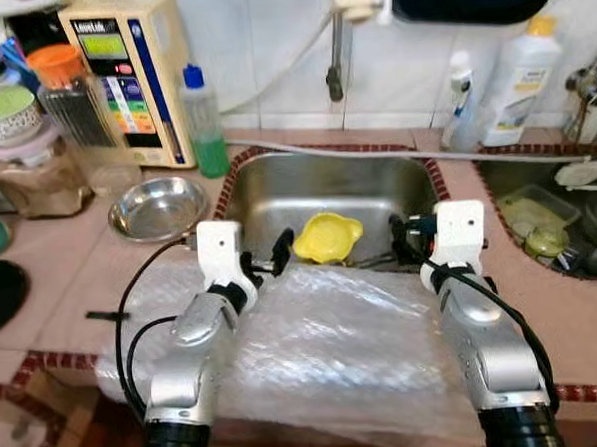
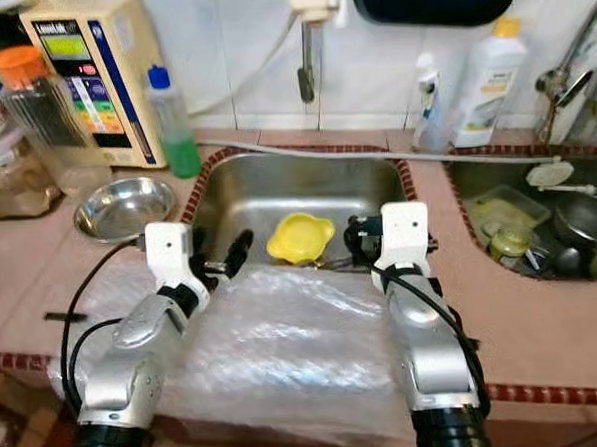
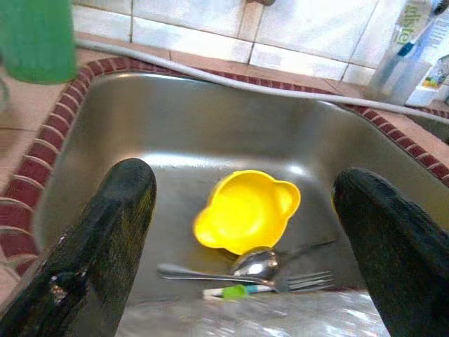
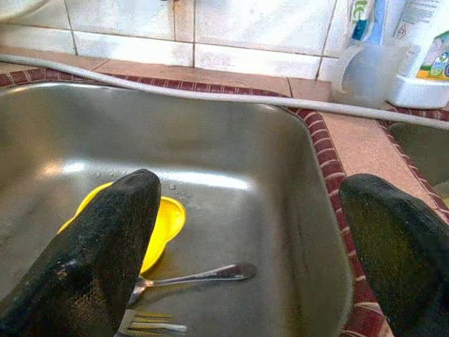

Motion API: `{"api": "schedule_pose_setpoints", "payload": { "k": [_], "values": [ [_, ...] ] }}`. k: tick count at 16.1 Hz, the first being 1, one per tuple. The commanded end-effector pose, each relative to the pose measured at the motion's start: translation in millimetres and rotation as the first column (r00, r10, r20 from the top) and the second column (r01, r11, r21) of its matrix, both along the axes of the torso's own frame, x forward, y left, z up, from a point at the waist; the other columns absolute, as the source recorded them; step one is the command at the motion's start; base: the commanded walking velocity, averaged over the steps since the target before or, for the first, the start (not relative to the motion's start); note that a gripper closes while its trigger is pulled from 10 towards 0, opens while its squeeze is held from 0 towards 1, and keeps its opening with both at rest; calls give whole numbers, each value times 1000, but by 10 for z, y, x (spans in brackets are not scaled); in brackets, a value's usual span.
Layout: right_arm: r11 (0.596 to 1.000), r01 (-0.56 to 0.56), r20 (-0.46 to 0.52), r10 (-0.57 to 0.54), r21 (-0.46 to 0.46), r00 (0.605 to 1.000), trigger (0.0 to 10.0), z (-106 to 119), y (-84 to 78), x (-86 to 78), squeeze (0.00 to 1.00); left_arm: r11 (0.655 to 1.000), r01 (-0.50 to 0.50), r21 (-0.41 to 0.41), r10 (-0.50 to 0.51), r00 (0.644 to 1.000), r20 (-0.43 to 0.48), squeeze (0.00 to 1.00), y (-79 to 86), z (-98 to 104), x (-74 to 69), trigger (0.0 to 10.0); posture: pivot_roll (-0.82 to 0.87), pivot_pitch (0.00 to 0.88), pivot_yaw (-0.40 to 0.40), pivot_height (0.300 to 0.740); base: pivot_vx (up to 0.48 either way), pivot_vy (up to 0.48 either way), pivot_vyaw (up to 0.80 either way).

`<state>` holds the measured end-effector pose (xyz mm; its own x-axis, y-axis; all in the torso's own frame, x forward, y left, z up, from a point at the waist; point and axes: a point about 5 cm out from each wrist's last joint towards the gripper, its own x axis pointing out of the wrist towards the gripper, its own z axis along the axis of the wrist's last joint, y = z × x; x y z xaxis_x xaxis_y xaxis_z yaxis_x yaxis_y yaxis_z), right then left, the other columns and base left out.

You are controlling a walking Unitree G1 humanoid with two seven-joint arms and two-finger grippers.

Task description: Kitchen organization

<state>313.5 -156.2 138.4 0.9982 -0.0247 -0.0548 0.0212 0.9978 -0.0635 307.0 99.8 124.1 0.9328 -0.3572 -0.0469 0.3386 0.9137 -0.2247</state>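
- Nearest me, a sheet of bubble wrap (image 1: 325,352) lies over the front of the counter (image 1: 61,286) and laps the near lip of the sink (image 1: 327,187); both my arms reach out over it.
- My left pincer (image 1: 264,263) hangs at the sink's near edge with its fingers spread wide, nothing between them. My right pincer (image 1: 408,240) sits at the near right of the basin, also wide and empty.
- Just beyond both, on the sink floor, lie a spoon (image 3: 242,267) and a fork (image 3: 298,282). I judge them thin, hard and slick on wet steel, so awkward to pinch flat; the handles are the place to try.
- Touching them on the far side is the yellow bowl (image 3: 245,210), between the two pincers and slightly ahead. It looks like light, stiff plastic, probably slippery. I would grip its rim or one of the small ear-like lugs.
- Further left on the counter stands a steel bowl (image 1: 158,208), well apart from the pincers, with a green bottle (image 1: 203,123) behind it.
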Motion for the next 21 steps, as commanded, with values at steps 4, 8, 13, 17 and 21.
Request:
{"api": "schedule_pose_setpoints", "payload": {
  "k": [4,8,13,17,21],
  "values": [
    [1000,23,18,-23,-12,1000,10000,29,-57,-7,0,1000,20,-7,-20,1000,-4,0,-61,19,-12,10000,-39,0,48,740,0,-413,0],
    [1000,28,18,-28,-13,999,10000,28,-71,-4,0,1000,2,-25,-3,999,-40,0,-60,2,-9,10000,-36,0,50,740,0,-71,0],
    [999,33,24,-33,-8,999,10000,38,-61,8,0,999,-1,-39,0,999,-47,0,-57,79,7,10000,-27,0,48,740,0,0,0],
    [999,36,24,-36,-5,999,10000,37,-65,18,0,1000,-10,-26,9,999,-47,0,-42,94,14,10000,-24,0,46,740,0,281,0],
    [999,43,26,-43,-7,999,10000,39,-71,20,0,1000,1,-19,-2,999,-50,0,-51,96,13,10000,-25,0,50,740,0,480,0]
  ]
}}
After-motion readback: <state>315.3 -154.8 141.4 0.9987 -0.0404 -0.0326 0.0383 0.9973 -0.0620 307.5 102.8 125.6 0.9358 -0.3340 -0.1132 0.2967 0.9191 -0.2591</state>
